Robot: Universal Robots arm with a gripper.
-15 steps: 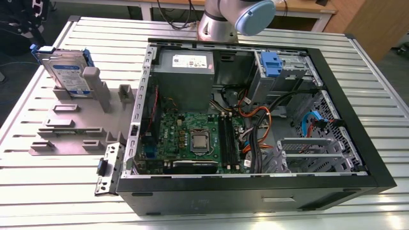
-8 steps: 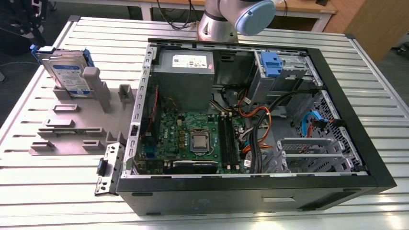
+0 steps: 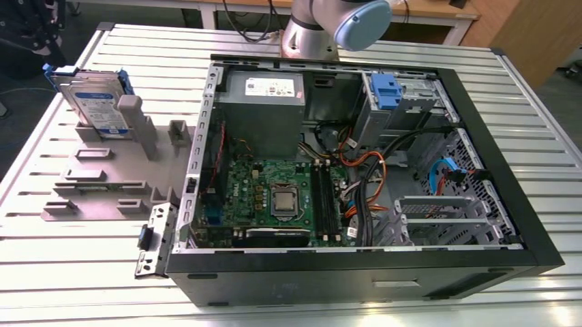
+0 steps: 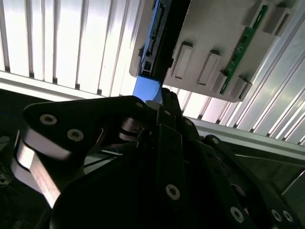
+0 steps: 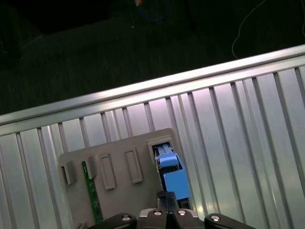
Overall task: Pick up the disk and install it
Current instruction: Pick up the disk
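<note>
**Ribbed metal table: disk upright in its holder, pincer above it**

Ribbed aluminium table carries an open computer case. Beside the case, toward the table edge on the exterior view's left, lies a grey holder with several slots. The disk stands upright in the holder's slot nearest the far corner of the table on that side, framed by its blue carrier. Nothing grips it there.

In the first wrist view the pincer looks down on the blue top edge of the disk, and a green memory stick sits in another slot. In the second wrist view the pincer is in line with the same blue edge.

I judge that the step in hand is the reach for the disk. To do it well, the pincer should keep this line along the thin edge and come down straight. It should take the disk across its two flat faces, not across the carrier's ends. The lift should go straight up out of the slot, because a tilt could jam the disk or drag the holder along.

The pincer is closed. It seems to hold nothing. Whether it touches the disk I cannot tell.
</note>
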